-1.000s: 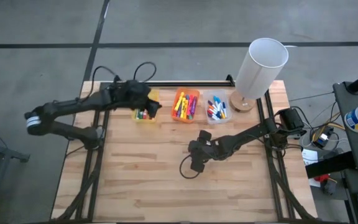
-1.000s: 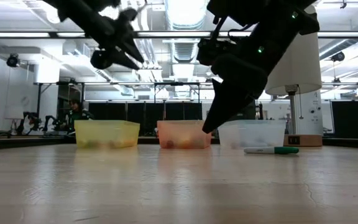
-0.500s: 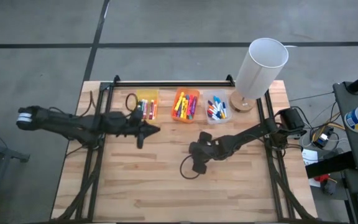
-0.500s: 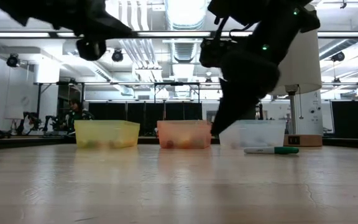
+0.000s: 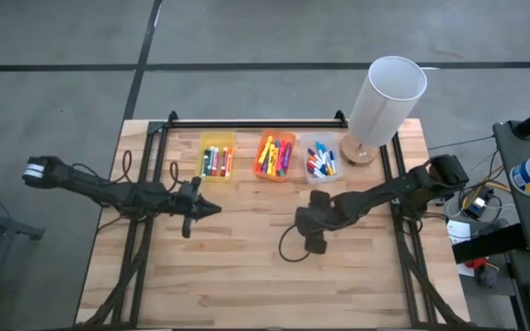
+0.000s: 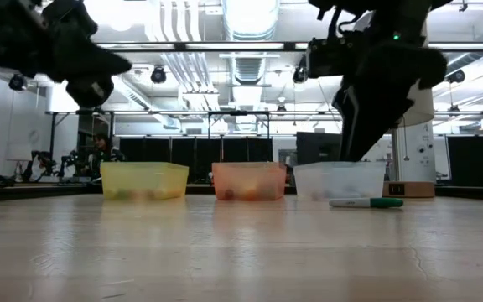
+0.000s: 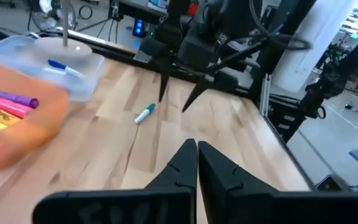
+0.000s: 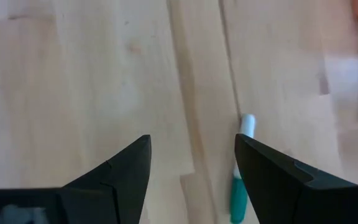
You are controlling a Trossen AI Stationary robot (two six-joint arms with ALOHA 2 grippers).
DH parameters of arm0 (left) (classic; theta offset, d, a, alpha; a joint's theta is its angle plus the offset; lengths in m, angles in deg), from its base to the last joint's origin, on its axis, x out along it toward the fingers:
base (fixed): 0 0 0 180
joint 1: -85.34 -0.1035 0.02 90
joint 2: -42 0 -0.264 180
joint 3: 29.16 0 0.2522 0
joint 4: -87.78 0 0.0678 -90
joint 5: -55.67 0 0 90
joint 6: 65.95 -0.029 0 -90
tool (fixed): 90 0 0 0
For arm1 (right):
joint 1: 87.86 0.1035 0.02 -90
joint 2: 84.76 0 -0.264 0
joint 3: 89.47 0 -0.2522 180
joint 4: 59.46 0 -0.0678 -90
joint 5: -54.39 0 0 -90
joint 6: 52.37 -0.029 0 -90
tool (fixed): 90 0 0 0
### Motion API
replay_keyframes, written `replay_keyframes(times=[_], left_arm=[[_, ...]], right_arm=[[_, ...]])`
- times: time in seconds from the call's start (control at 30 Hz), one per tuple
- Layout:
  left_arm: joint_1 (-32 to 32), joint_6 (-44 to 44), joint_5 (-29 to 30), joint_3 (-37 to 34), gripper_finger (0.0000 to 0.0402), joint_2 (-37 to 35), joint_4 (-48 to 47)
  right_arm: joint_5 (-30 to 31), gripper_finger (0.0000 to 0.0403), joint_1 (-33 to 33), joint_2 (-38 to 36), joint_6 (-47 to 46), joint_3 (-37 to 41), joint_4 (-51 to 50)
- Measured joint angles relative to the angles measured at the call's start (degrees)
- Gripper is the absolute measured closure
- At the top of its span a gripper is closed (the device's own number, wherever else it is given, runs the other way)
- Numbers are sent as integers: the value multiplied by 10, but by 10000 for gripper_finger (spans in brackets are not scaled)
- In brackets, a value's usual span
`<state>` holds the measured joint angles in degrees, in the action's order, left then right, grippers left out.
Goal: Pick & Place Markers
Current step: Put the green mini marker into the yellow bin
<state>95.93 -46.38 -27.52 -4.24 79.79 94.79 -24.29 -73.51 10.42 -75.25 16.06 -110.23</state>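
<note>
While I hold the right pincer (image 8: 191, 168) spread above the last loose marker (image 8: 240, 180), its two fingers stand wide, by my reading so they can come down on either side of the green-and-white pen lying flat on the tabletop (image 5: 247, 267). That marker sits on bare wood toward the right edge, a little in front of the clear bin (image 5: 320, 162) at the rear. My left pincer (image 7: 197, 163) waits pressed together and empty over the left half of the tabletop, pointed across at the other arm. The remaining markers already fill the yellow bin (image 5: 215, 158), orange bin (image 5: 275, 156) and clear bin lined along the rear edge, so I judge this pen the only one left to sort. From overhead the right arm hides the marker entirely; the low view (image 6: 366, 202) shows it lying flat, and the left wrist view (image 7: 145, 113) shows the right pincer's tips poised above it, not touching.
</note>
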Motion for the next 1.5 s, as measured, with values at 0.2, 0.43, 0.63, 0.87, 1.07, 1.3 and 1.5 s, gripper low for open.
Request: replay_keyframes(times=[0.2, 0.43, 0.63, 0.87, 1.07, 1.3, 1.5], left_arm=[[0, -8, -1, -57, 392, -58, 12], [0, -37, -14, -79, 392, -158, -8], [0, -45, -15, -80, 392, -229, -66], [0, -56, -14, -80, 392, -292, -103], [0, -55, -7, -80, 392, -339, -159], [0, -45, -7, -91, 392, -347, -188], [0, -44, -7, -96, 392, -345, -196]], right_arm=[[-49, 179, 0, -6, 4, 0, -5], [-38, 179, -4, -4, 31, 4, -5], [-39, 179, -17, -3, 66, 23, -5], [-38, 179, -50, -3, 61, 52, 1], [-39, 179, -69, -3, 62, 76, 16], [-47, 189, -75, 1, 64, 84, 34], [-60, 229, -85, 25, 66, 88, 52]])
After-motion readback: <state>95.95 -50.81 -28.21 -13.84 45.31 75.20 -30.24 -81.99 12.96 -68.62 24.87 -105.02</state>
